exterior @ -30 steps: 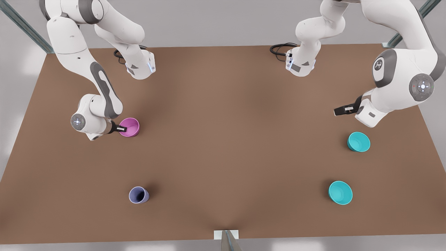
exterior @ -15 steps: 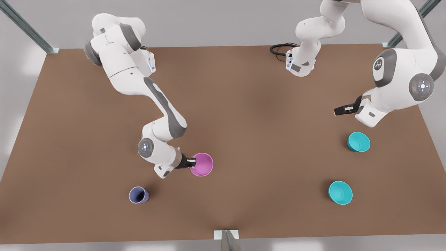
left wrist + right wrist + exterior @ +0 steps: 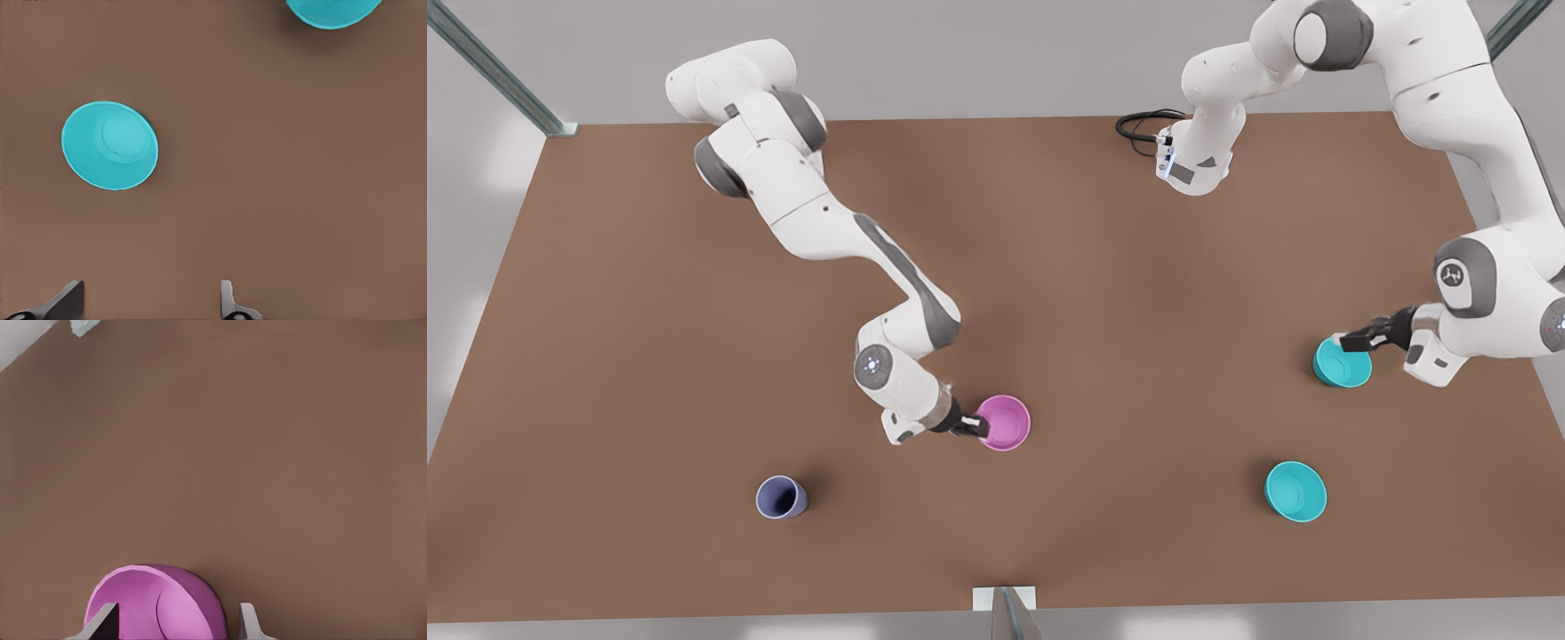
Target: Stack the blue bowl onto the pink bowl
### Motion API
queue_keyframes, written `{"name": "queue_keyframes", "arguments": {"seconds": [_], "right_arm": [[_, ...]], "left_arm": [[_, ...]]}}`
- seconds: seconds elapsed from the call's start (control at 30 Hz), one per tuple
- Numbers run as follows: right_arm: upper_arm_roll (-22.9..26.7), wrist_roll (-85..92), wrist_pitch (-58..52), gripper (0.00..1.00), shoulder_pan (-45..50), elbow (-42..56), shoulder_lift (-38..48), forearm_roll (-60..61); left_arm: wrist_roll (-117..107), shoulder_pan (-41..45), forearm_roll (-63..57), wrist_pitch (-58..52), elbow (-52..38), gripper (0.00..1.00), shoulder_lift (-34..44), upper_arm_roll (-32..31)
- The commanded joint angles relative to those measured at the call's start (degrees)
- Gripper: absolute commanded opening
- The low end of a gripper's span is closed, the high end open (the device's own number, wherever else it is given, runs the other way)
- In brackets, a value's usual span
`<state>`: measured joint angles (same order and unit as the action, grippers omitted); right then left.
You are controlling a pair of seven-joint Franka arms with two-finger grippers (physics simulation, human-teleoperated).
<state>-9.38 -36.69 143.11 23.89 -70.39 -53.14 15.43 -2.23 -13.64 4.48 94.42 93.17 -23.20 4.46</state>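
The pink bowl [image 3: 1005,423] sits upright near the table's middle. My right gripper [image 3: 971,428] is at the rim on the front view's left. It is open: one finger [image 3: 103,623] overlaps the pink bowl [image 3: 167,603], the other stands just beside it. A blue bowl [image 3: 1343,364] rests at the front view's right. My left gripper [image 3: 1353,340] hovers open over its far rim, holding nothing. In the left wrist view a blue bowl [image 3: 110,145] lies ahead of the spread fingertips [image 3: 67,300].
A second teal bowl [image 3: 1296,491] sits nearer the front edge at the right, and one [image 3: 333,10] shows in the left wrist view. A lavender cup [image 3: 781,497] stands front left. The brown table [image 3: 1138,293] has wide bare room in the middle. A metal bracket [image 3: 1005,604] marks the front edge.
My right arm carried the pink bowl from the far left toward the table's middle, then lowered it. My left gripper moved down over the upper teal bowl.
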Motion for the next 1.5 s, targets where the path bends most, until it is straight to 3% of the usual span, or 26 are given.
{"name": "queue_keyframes", "arguments": {"seconds": [0.0, 0.03, 0.1, 0.13, 0.17, 0.2, 0.27, 0.33, 0.53, 0.57, 0.63, 0.67, 0.7, 0.9, 1.07, 1.13, 1.2, 1.27, 1.47], "right_arm": [[-0.11, -17.10, 0.68, 1.00, -3.66, 0.34, 2.07, 0.13], [-0.29, -14.30, -2.03, 1.00, -6.04, 0.43, 2.96, 0.04], [0.06, 12.44, -26.58, 1.00, -15.87, 1.91, 7.17, -0.92], [0.15, 36.31, -38.60, 1.00, -23.18, 4.03, 7.09, -12.77], [0.06, 45.99, -39.57, 1.00, -28.10, 4.03, 7.18, -24.29], [0.06, 52.24, -42.73, 1.00, -32.59, 4.47, 8.75, -27.38], [-0.37, 53.39, -49.50, 1.00, -37.25, 1.75, 22.55, -25.89], [0.06, 50.94, -51.35, 1.00, -37.78, -7.65, 36.61, -20.18], [0.15, 48.38, -54.68, 1.00, -37.78, -3.53, 37.76, -21.67], [0.15, 48.47, -55.39, 1.00, -37.78, -3.26, 37.76, -22.11], [0.24, 48.29, -56.80, 1.00, -36.99, -3.18, 37.76, -23.87], [7.26, 48.29, -57.15, 1.00, -29.36, -4.05, 38.12, -24.13], [7.97, 48.38, -58.21, 1.00, -28.55, -3.09, 37.59, -23.96], [7.97, 48.29, -58.21, 1.00, -28.11, -2.91, 37.50, -23.52], [7.89, 48.12, -58.21, 1.00, -27.59, -3.00, 37.24, -24.04], [7.97, 48.03, -58.21, 1.00, -27.23, -2.91, 36.88, -24.04], [7.97, 48.03, -58.21, 1.00, -27.14, -2.91, 36.80, -24.22], [7.97, 48.12, -58.21, 1.00, -27.23, -2.91, 36.71, -24.31], [8.06, 48.03, -58.21, 1.00, -27.23, -2.91, 36.62, -24.40]], "left_arm": [[35.96, -0.34, 1.59, 12.80, 0.09, 1.00, -3.08, 3.27], [36.51, -0.25, 1.68, 13.69, 0.09, 1.00, -4.40, 3.45], [36.24, -0.77, 3.33, 13.78, 0.00, 1.00, -7.12, 3.45], [36.60, -2.62, 4.66, 16.41, 0.00, 1.00, -9.50, 3.45], [38.08, -2.88, 4.58, 16.94, 0.00, 1.00, -10.11, 3.45], [42.48, -3.59, 4.67, 18.17, 0.00, 1.00, -10.73, 3.54], [48.64, -4.47, 5.19, 20.63, 0.09, 1.00, -12.58, 4.86], [48.73, -4.64, 5.19, 20.98, 0.09, 1.00, -13.81, 4.86], [48.73, -4.99, 6.33, 22.04, 1.23, 0.98, -16.27, 4.86], [48.73, -5.08, 7.83, 22.13, 1.23, 0.84, -16.71, 4.86], [48.64, -5.08, 7.83, 22.04, 1.23, 0.39, -16.71, 4.95], [48.64, -5.08, 7.74, 22.04, 1.23, 0.25, -16.71, 4.86], [48.55, -4.99, 7.74, 21.95, 1.14, 0.21, -16.71, 4.95], [45.04, -3.51, 7.74, 21.86, 0.88, 0.21, -15.57, 4.86], [9.37, 11.61, 7.74, 14.75, 0.35, 0.21, -4.76, 4.25], [-6.43, 14.33, 7.57, 11.06, -5.09, 0.21, -5.37, -2.43], [-18.57, 24.69, 7.30, 10.88, -10.36, 0.21, -8.00, -2.61], [-28.33, 32.61, 7.56, 8.86, -21.16, 0.21, -14.76, -2.61], [-44.97, 43.78, 7.83, 10.17, -43.41, 0.21, -31.90, -2.96]]}}
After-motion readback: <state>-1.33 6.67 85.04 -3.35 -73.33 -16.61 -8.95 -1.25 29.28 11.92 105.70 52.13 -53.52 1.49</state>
